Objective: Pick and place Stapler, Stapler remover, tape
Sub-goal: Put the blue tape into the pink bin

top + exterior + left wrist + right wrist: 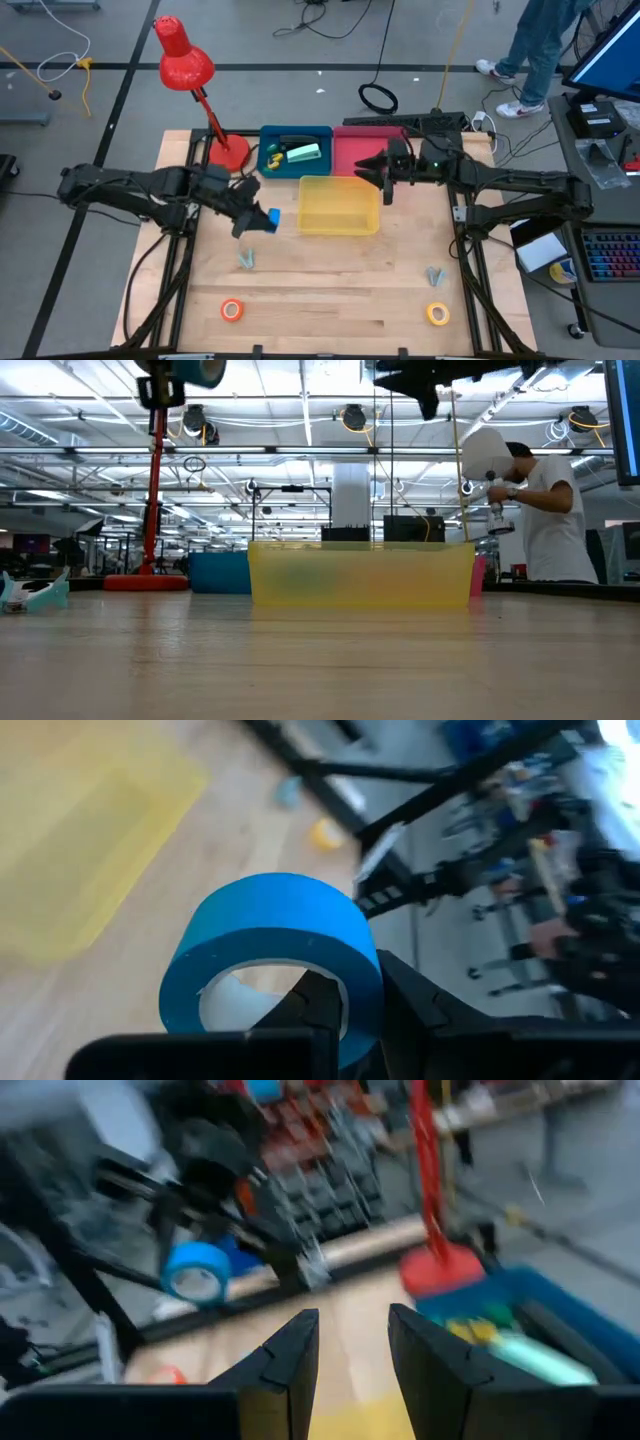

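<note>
My left gripper (258, 220) hangs above the table, left of the yellow bin (340, 226), shut on a blue tape roll (270, 945). In the low view the roll (196, 370) is high above the tabletop. My right gripper (350, 1325) is open with nothing between its fingers, and it stands over the yellow bin's far rim (376, 172). An orange tape roll (232, 310) and a yellow one (438, 314) lie flat near the front edge. A green stapler (303, 153) lies in the blue bin (295, 135). Two small light blue stapler removers (247, 260) (433, 275) rest on the wood. My left gripper pinches the blue roll's ring wall (362, 995), with one finger (318, 1005) inside the pale centre hole and the other (425, 1010) outside. The roll is lifted clear of the table and sticks out ahead of the fingers, its hole facing sideways.
A red desk lamp (185, 62) stands with its base (230, 152) at the far left corner. A pink bin (352, 150) sits beside the blue one. Beyond the table's right side a person (545, 510) stands. Bare wood spans the middle and front.
</note>
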Motion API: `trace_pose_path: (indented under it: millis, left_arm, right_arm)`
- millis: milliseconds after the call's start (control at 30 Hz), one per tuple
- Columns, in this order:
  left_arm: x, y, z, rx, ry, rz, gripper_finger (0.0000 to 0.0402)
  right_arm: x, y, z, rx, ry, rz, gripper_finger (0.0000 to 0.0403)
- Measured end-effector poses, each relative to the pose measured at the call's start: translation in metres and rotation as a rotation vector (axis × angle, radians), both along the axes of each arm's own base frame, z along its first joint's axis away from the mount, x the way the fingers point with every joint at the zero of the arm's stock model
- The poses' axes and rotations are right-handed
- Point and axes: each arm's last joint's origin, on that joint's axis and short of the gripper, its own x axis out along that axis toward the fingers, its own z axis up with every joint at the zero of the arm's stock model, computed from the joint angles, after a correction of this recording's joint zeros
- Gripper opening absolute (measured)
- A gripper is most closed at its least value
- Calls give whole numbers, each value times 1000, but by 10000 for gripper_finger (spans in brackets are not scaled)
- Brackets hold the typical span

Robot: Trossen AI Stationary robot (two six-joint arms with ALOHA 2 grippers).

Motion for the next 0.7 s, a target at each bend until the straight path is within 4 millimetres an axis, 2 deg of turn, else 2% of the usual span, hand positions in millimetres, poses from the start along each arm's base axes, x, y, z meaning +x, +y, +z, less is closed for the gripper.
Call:
trace_pose_path:
  millis: [167,433,567,700]
  left_arm:
    - [16,12,7,25,-159,-68,39]
    - [49,32,11,1,-395,-219,39]
    - [64,40,3,-39,-415,-254,39]
    - [76,48,-10,-64,-374,-258,39]
  right_arm:
    - [9,4,-11,-73,-122,35,114]
    - [37,16,-27,-141,-43,107,114]
    - [51,20,-31,-151,-15,132,118]
    - [61,27,-20,-204,-42,164,142]
